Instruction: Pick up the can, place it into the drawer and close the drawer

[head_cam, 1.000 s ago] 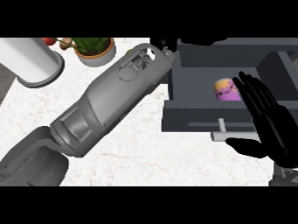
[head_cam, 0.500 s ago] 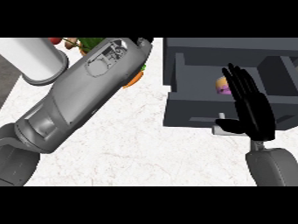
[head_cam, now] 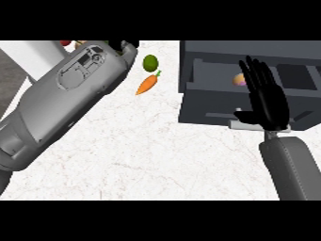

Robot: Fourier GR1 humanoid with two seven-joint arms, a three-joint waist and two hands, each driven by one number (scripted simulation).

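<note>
Can (head_cam: 240,79), pink and yellow, lies inside the open grey drawer (head_cam: 212,106), just left of the right hand's fingertips. Going left to right: the left forearm (head_cam: 65,101) crosses the counter, its hand hidden; the right hand (head_cam: 267,101), fingers straight and together, covers the drawer front by the handle (head_cam: 244,124), nearer for pushing it shut.

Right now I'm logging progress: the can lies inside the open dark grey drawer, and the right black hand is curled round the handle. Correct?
Not quite. The head view shows the right black hand open, fingers straight, over the front of the open dark grey drawer, not curled round the handle. The can does lie inside.
</note>
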